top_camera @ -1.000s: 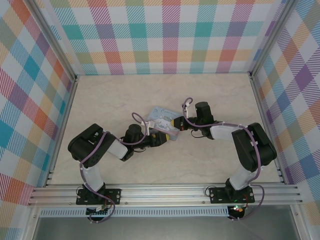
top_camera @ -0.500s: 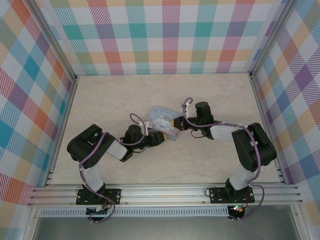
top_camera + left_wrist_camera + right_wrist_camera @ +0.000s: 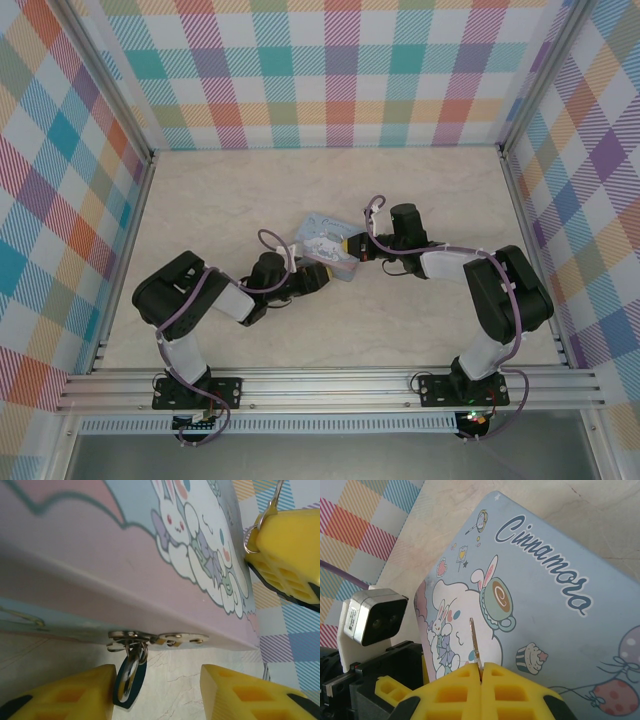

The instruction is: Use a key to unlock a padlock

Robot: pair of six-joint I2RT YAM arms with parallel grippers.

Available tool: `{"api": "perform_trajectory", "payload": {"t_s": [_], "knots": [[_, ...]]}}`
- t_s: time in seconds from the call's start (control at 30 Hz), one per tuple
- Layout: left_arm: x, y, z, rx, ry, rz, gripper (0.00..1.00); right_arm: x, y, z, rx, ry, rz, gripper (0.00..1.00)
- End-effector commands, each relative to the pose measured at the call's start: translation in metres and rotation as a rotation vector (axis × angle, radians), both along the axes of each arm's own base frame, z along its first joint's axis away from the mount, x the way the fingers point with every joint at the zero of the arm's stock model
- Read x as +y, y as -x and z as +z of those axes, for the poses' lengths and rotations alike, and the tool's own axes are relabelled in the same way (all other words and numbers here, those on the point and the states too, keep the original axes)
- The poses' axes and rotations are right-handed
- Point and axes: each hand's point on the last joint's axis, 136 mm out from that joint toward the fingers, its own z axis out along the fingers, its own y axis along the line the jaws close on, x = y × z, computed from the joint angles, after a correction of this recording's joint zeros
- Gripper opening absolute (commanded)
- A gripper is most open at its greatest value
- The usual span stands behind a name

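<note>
The blue tin (image 3: 328,243) with the cartoon dog lies on the surface (image 3: 230,190), and both arms meet at it. The padlock (image 3: 129,677) hangs from a little metal clasp (image 3: 167,639) on the tin's front edge, down low near the surface. The left pincer (image 3: 159,676) is right in front of that edge. Its two yellow fingers stand apart, one on each side of the clasp, and nothing is squeezed between them. The padlock is just beside one finger, but I cannot tell if it touches. I think this pincer sits there so it can close on the padlock and stop it from swinging, because a wobbly lock is hard to poke a key into. The right pincer (image 3: 481,668) is over the tin's lid, across from the left one. Its fingers are pressed tight together on the key (image 3: 474,642), and the thin silver blade sticks straight out past the tips. Held like that, the key can go into a hole point first. The key is over the dog picture, apart from the padlock, so the unlocking has not begun. The next part looks tricky, because the keyhole cannot be seen and the padlock is tiny.
</note>
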Motion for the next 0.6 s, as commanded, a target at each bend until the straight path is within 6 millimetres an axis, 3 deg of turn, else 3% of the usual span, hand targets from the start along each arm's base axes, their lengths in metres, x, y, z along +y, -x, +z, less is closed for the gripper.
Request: {"api": "perform_trajectory", "payload": {"t_s": [0.0, 0.57], "knots": [[-0.0046, 0.0028, 0.0127, -0.028, 0.024, 0.013, 0.48, -0.0061, 0.0318, -0.0447, 0.188, 0.085, 0.019, 0.00], [-0.0032, 0.0012, 0.0080, -0.024, 0.010, 0.112, 0.42, -0.0059, 0.0322, -0.0452, 0.185, 0.083, 0.021, 0.00]]}}
